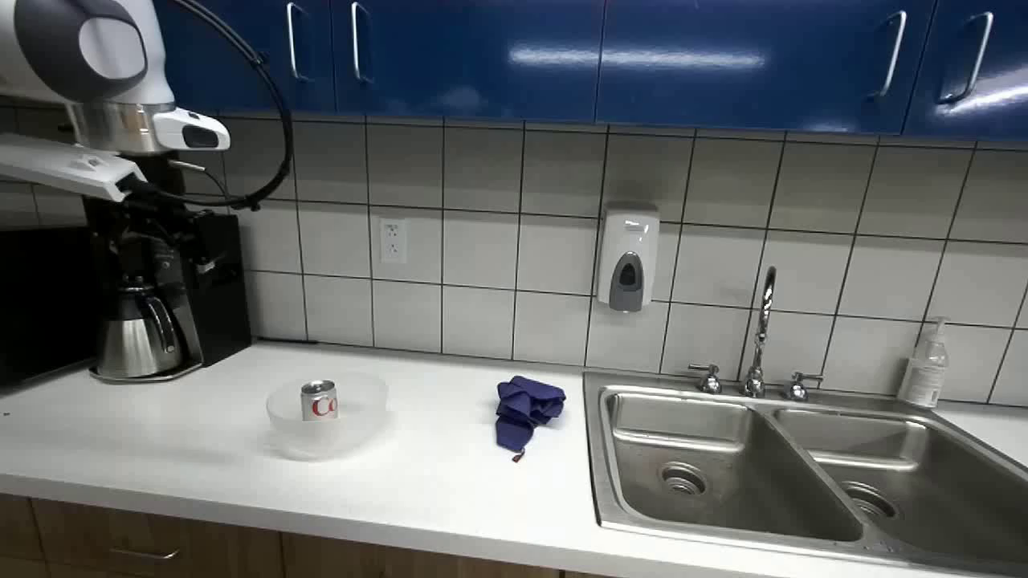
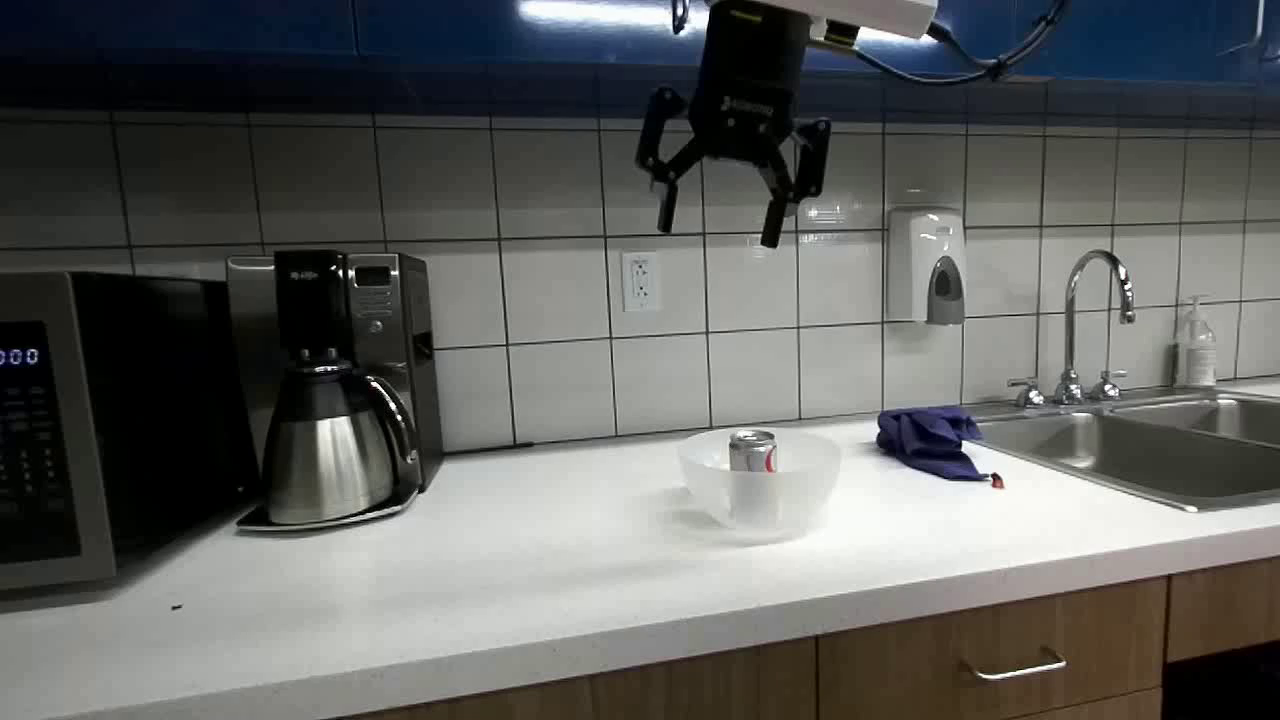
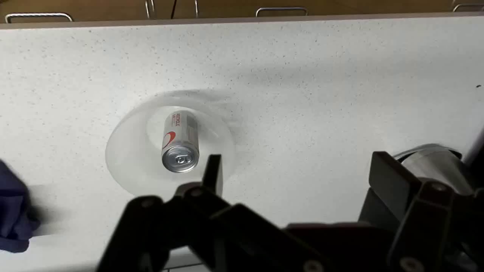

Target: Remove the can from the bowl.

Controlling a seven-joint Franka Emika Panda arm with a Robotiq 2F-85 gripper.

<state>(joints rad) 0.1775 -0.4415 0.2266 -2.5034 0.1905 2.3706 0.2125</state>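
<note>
The can [image 1: 320,401] is a small silver cylinder with red lettering. It stands upright inside the translucent whitish bowl [image 1: 363,421], and its top shows at about rim height. In an exterior view the can [image 2: 752,452] shows above the near wall of the bowl [image 2: 808,490]. In the wrist view the can [image 3: 181,138] and bowl [image 3: 126,155] lie left of the space between the fingers. My gripper [image 2: 720,225] is open and empty, well above the counter and the bowl. The wrist view shows its fingers [image 3: 302,170] wide apart with bare counter between them.
A coffee maker with a steel pot [image 2: 330,450] and a microwave [image 2: 130,430] stand on one side. A purple cloth [image 1: 528,405] lies between the bowl and the steel sink [image 1: 598,449]. Blue cabinets [image 1: 466,56] hang above. The counter's front edge [image 3: 242,20] runs past the bowl.
</note>
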